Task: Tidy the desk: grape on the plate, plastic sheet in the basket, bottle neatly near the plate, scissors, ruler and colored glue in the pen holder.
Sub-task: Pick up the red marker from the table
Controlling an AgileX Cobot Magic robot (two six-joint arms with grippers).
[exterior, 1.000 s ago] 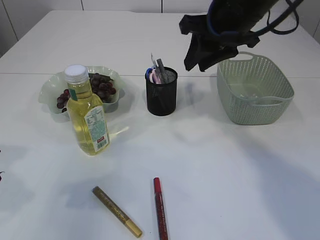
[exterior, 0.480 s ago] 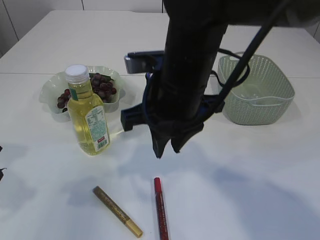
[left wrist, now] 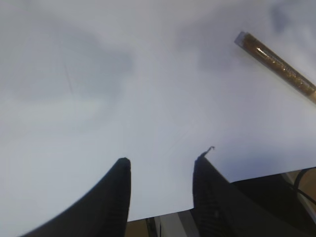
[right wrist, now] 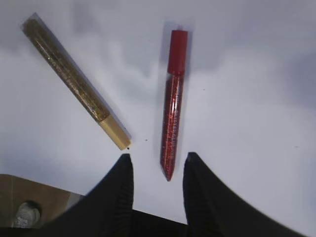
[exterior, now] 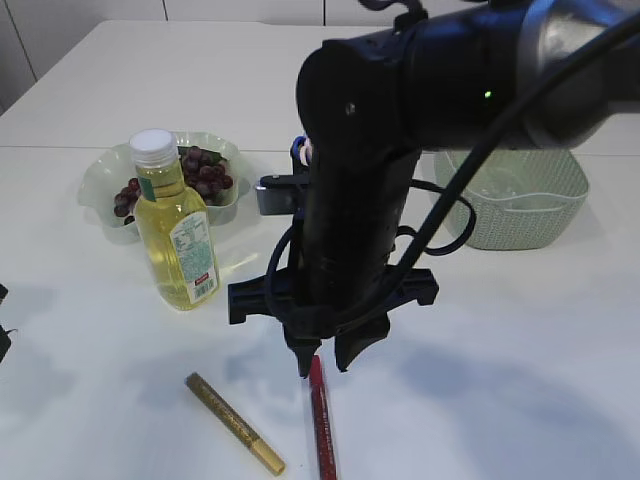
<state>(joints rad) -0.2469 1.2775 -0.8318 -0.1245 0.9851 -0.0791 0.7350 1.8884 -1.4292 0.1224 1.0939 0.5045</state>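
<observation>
Two colored glue sticks lie near the table's front edge: a red one (exterior: 319, 425) (right wrist: 173, 98) and a gold one (exterior: 234, 424) (right wrist: 74, 81) (left wrist: 277, 67). My right gripper (exterior: 320, 366) (right wrist: 157, 159) hangs open just above the red stick, whose pointed end lies between the fingertips. My left gripper (left wrist: 160, 160) is open and empty over bare table at the front left edge. The bottle (exterior: 176, 235) of yellow liquid stands upright in front of the plate (exterior: 100, 180), which holds the grape bunch (exterior: 205, 172). My right arm hides the pen holder, except a blue scissors handle (exterior: 298, 148).
The green basket (exterior: 530, 215) stands at the back right, partly behind my right arm, with something clear lying in it. The right arm fills the middle of the exterior view. The table's front edge shows just below both grippers in the wrist views.
My right arm has swung from above the basket to the front of the table and lowered over the red glue stick. The glue sticks, bottle and plate have not moved.
</observation>
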